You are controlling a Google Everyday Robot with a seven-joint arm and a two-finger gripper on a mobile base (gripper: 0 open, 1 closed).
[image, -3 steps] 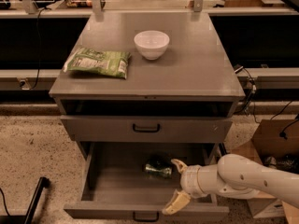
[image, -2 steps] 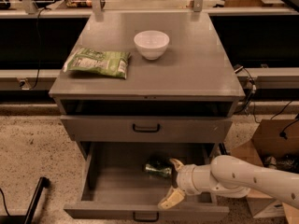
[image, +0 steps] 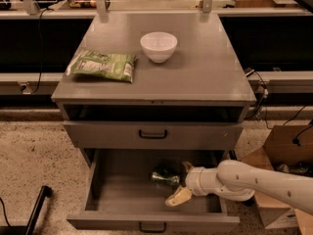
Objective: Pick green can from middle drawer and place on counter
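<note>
The green can [image: 164, 176] lies on its side in the open middle drawer [image: 122, 195], just right of the drawer's middle. My gripper [image: 181, 182] reaches in from the right on a white arm. Its fingers are spread, one fingertip [image: 187, 166] behind the can's right end and one [image: 174, 199] in front of it. The can lies just left of the gap between them. The grey counter [image: 205, 67] tops the cabinet above.
A white bowl [image: 158, 46] and a green-and-white snack bag [image: 102, 64] sit on the counter. The upper handled drawer [image: 152, 134] is closed. A cardboard box [image: 281, 170] stands right of the cabinet. A black bar [image: 35, 210] lies on the speckled floor at lower left.
My gripper has moved left inside the drawer, closer to the can. The can has not moved.
</note>
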